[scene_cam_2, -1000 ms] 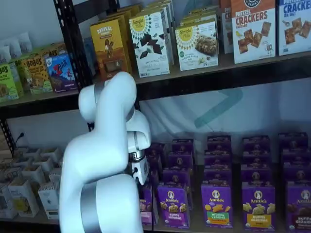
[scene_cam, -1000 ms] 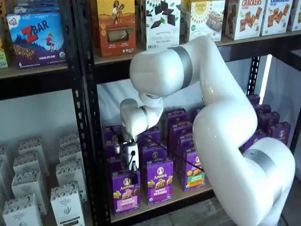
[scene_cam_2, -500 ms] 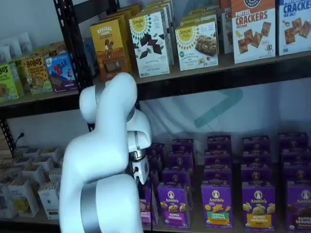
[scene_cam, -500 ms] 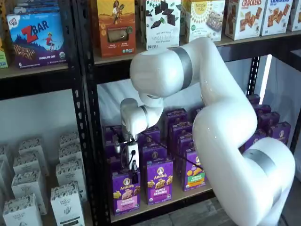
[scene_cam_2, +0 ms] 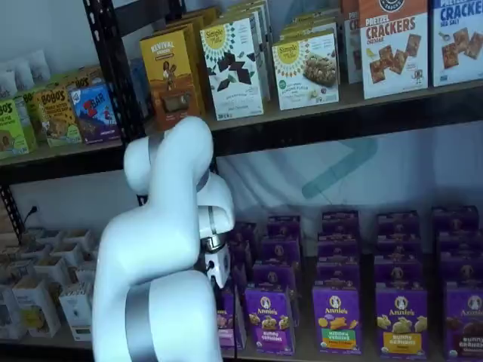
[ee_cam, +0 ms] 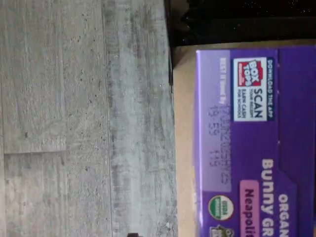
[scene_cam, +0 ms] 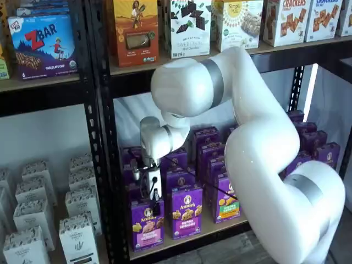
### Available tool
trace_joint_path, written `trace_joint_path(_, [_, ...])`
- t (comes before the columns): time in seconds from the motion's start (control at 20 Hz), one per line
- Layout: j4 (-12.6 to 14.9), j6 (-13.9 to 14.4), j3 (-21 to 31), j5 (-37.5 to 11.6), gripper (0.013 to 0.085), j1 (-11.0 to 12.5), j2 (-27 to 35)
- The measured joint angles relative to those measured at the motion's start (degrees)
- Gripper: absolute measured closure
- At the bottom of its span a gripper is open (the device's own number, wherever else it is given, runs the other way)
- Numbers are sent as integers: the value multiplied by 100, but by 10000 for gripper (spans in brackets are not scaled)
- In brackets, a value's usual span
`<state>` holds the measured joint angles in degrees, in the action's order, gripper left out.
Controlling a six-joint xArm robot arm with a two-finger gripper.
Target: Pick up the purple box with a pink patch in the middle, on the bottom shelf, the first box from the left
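The purple box (scene_cam: 147,225) with the pink patch stands upright at the front left of the bottom shelf (scene_cam: 209,231). My gripper (scene_cam: 155,208) hangs straight down in front of it, its white body above and a black finger reaching down to the box's top edge. The fingers show side-on, set wide, with nothing held. In a shelf view the arm covers most of the purple box (scene_cam_2: 229,318), and the gripper (scene_cam_2: 221,280) sits just in front of it. The wrist view looks close down on the purple box top (ee_cam: 252,148), with its pink label strip near the tan shelf board (ee_cam: 183,148).
More purple boxes (scene_cam: 186,210) stand right beside and behind the target, in rows across the shelf. A black rack upright (scene_cam: 107,165) runs close on its left. White boxes (scene_cam: 77,236) fill the neighbouring bay. Grey floor (ee_cam: 74,123) lies below the shelf's front edge.
The arm has shifted slightly and the gripper has edged a little left in front of the box. The box has not moved.
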<state>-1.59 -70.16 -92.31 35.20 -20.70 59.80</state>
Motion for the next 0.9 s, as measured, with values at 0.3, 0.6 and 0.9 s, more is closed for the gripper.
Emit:
trace_joint_path(0.3, [24, 17, -49, -21, 130, 0, 52])
trace_joint_path(0.6, [39, 14, -75, -34, 210, 16, 79])
trace_joint_path(0.9, [15, -11, -103, 12, 330, 22, 93])
